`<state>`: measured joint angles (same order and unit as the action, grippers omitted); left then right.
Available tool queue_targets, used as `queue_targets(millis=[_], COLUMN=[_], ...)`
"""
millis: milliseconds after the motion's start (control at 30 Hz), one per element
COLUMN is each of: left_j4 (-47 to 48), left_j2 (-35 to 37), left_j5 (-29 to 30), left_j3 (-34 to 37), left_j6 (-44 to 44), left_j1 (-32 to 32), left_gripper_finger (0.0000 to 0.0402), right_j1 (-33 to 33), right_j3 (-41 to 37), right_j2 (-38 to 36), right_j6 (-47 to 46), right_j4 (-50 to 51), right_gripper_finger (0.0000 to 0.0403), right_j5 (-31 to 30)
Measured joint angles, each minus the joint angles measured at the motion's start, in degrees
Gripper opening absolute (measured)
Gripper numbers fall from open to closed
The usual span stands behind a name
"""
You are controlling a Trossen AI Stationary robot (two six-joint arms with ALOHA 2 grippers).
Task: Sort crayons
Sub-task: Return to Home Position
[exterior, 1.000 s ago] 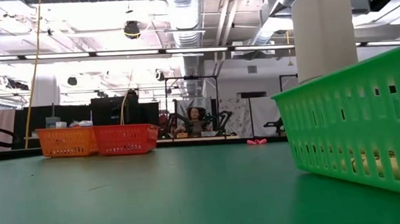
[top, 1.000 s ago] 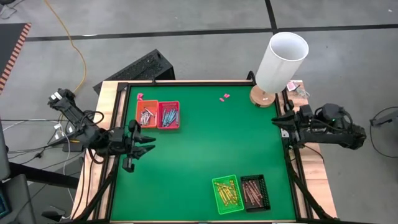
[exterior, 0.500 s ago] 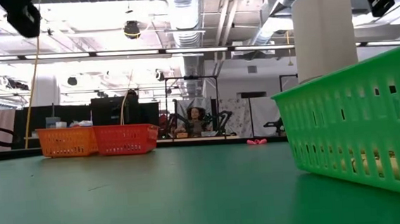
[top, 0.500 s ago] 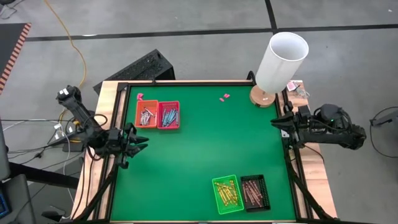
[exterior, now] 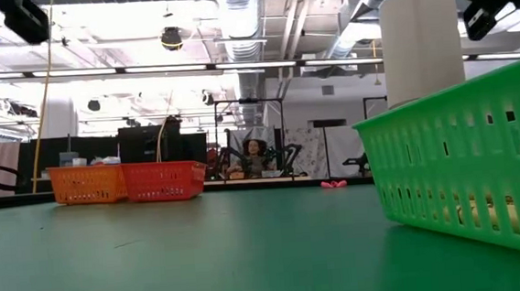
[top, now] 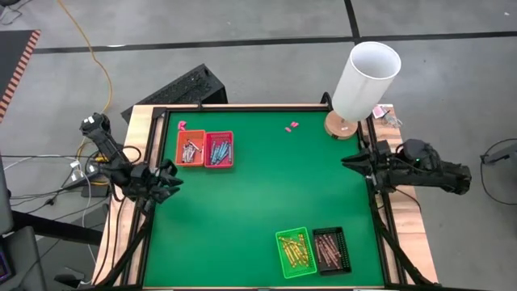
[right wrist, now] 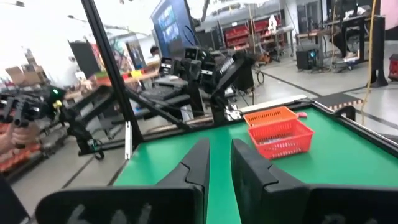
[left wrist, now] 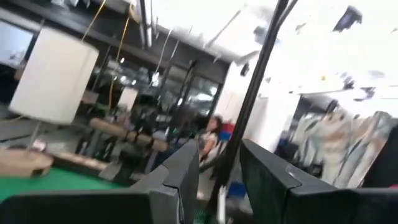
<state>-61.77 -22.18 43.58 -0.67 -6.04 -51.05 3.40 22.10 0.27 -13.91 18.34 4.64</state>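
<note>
Across the green table (top: 258, 194) no crayons (top: 296, 252) lay loose, all sitting in the orange bin (top: 179, 149), red bin (top: 232, 149), green bin (top: 278, 239) and black bin (top: 347, 250), so sorting looked done, with the left gripper (top: 173, 179) and right gripper (top: 349, 161) at opposite edges, narrowly parted, empty.

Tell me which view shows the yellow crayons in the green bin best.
The high view: it looks straight down into the green bin, so the yellow crayons lie in plain sight. The low view shows only the bin's slotted wall, with yellowish glints behind it. Neither wrist view shows them.
</note>
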Motion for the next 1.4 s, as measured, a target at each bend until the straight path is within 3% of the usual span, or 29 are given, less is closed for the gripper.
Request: queue_targets(millis=[267, 433, 567, 667, 800, 900, 1033, 1100, 1200, 1233, 1300, 1400], left_j4=[-5.4, -3.3, -9.9, -8.8, -1.7, 1.2, 4.1, 7.9, 17.5, 21.0, 27.9, 34.0], left_j2=[11.9, 22.1, 21.5, 21.6, 21.9, 21.9, 21.9, 21.9, 21.8, 21.9, 21.9, 21.9], left_j5=[-11.3, -11.6, -12.7, -9.1, -7.2, -15.2, -28.5, -44.0, -69.8, -74.9, -74.0, -63.0], left_j3=[0.0, 0.0, 0.0, 0.0, 0.0, 0.0, 0.0, 0.0, 0.0, 0.0, 0.0, 0.0], left_j6=[-8.5, -12.5, -13.9, -11.7, -0.2, 9.3, 11.6, 10.4, 1.9, 0.7, 0.6, 3.2], left_j1=[-2.9, -6.0, -7.6, -9.6, -13.0, -15.0, -15.9, -16.1, -16.1, -16.1, -16.1, -16.1], left_gripper_finger=[0.0105, 0.0105, 0.0105, 0.0105, 0.0105, 0.0105, 0.0105, 0.0105, 0.0105, 0.0105, 0.0105, 0.0105], right_j1=[0.0, 0.0, 0.0, 0.0, 0.0, 0.0, 0.1, 0.0, 0.0, 0.0, 0.0, 0.0], right_j3=[-2.8, -1.7, 2.5, 5.8, 6.7, 6.3, 4.6, 3.3, 0.5, -0.6, -2.9, -6.7], right_j2=[0.0, 0.0, 0.0, 0.0, 0.0, 0.0, 0.0, 0.0, 0.0, 0.0, 0.0, 0.0], right_j6=[-1.7, -2.6, -1.8, -1.2, -3.0, -2.9, -2.3, -2.3, -2.5, -2.6, -2.6, -2.5], right_j4=[-8.0, -9.0, -7.0, -2.1, 3.0, 2.6, -1.9, -2.8, -4.9, -6.0, -8.1, -12.5], right_gripper_finger=[0.0068, 0.0068, 0.0068, 0.0068, 0.0068, 0.0068, 0.0068, 0.0068, 0.0068, 0.0068, 0.0068, 0.0068], right_j5=[-0.2, -1.9, -1.9, -1.8, -1.7, -1.7, -1.7, -1.6, -0.4, 0.3, 1.3, 1.6])
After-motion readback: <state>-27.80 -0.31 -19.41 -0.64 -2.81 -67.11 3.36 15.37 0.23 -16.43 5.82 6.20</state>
